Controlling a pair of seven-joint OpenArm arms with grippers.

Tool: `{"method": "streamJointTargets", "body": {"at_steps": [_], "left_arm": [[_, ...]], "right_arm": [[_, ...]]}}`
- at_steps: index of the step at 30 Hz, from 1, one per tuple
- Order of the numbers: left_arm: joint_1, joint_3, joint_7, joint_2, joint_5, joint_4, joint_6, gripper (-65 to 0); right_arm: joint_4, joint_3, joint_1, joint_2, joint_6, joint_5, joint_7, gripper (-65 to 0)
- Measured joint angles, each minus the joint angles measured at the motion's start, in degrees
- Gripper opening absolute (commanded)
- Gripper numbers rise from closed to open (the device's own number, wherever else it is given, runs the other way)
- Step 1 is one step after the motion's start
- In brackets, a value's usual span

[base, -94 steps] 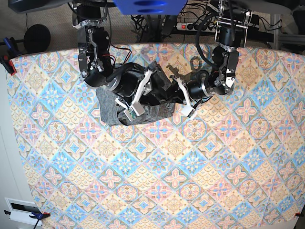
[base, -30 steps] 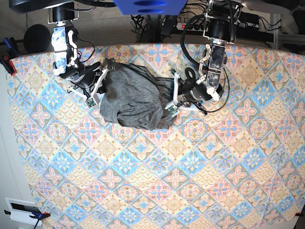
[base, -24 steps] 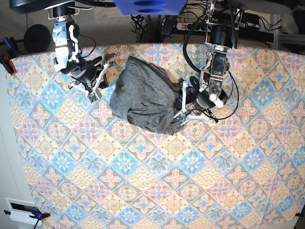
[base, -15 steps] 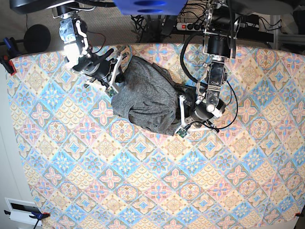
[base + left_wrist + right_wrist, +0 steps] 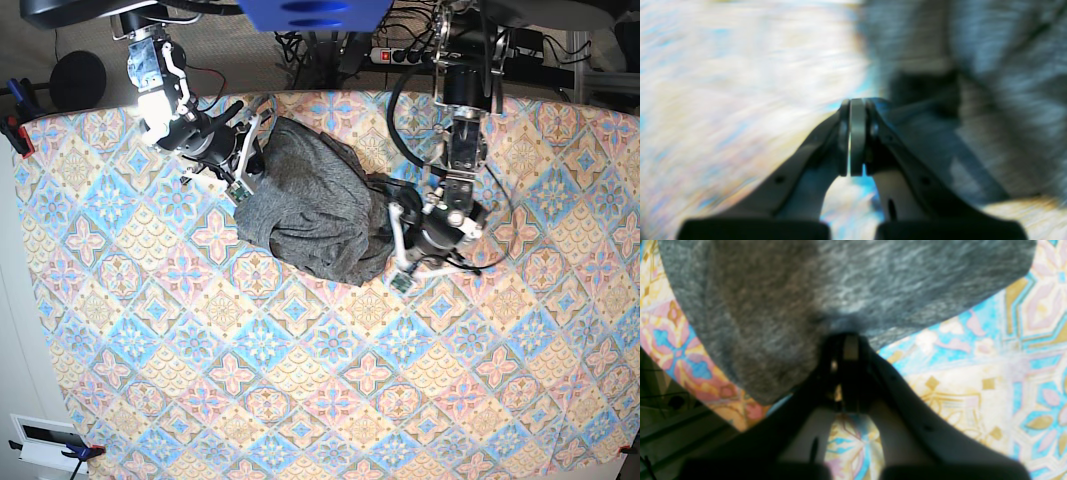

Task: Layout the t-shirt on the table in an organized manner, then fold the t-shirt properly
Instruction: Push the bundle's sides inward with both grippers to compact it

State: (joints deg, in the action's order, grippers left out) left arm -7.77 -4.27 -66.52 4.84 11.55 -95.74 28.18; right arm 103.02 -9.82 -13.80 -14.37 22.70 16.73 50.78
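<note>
The dark heather-grey knit t-shirt (image 5: 310, 205) is lying as a crumpled, wrinkly heap in the upper middle of the base view, resting on the desk (image 5: 300, 380) with its tile-patterned cloth of blue, pink and cream medallions. It is not yet spread flat; the fabric is bunching into a rounded mound stretched on a slant between the two arms, with the left claw moving beside it and the garment still to be opened out for the layout step. The right claw (image 5: 245, 165), at the upper left of the base view, is sitting at the heap's upper left edge; in its own wrist view the right claw (image 5: 845, 350) is clenched, with grey knit (image 5: 826, 296) fanning out from just above the tips, so it is most likely pinching a fold of the shirt, though the pinch point itself is dark and blurred. The left claw (image 5: 398, 262), right of centre in the base view, is lying at the heap's lower right edge. In the left wrist view the left claw (image 5: 853, 133) is pressed together, its pads meeting; grey cloth (image 5: 990, 66) is filling the upper right of that frame beside it, but heavy motion blur is keeping me from telling whether any fabric is caught between the pads. Folding is still to come.
</note>
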Motion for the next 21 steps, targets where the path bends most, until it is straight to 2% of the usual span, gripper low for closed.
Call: {"method": "streamJointTargets", "body": {"at_steps": [2, 5, 8, 13, 17, 21], "left_arm": [[0.96, 0.02, -3.98, 2.49, -2.64, -5.4, 4.22, -65.0], [4.07, -0.17, -8.61, 4.9, -4.94, -9.46, 7.13, -65.0], [7.93, -0.31, -8.74, 7.08, -8.96, -9.44, 9.81, -65.0], [12.98, -0.28, -8.7, 8.17, -16.11, -9.22, 10.91, -65.0], [12.13, -0.44, -6.8, 7.61, -17.4, -9.2, 10.67, -65.0], [10.93, -0.24, -7.04, 5.25, -17.07, -8.72, 10.64, -65.0]], "right_arm": [[0.0, 0.83, 0.15, 0.07, -0.07, -0.07, -0.04, -65.0], [0.0, 1.09, 0.07, -0.04, -0.07, -0.04, -0.15, -65.0], [-0.09, 1.01, 0.0, -0.02, -0.02, -0.02, 0.11, -65.0], [-0.09, 0.98, 0.13, -0.04, -0.02, 0.0, -0.02, -65.0], [-0.09, 0.98, 0.15, -0.04, -0.04, -0.02, 0.0, -65.0], [-0.09, 0.98, 0.17, -0.07, -0.02, -0.02, -0.02, -65.0]]}}
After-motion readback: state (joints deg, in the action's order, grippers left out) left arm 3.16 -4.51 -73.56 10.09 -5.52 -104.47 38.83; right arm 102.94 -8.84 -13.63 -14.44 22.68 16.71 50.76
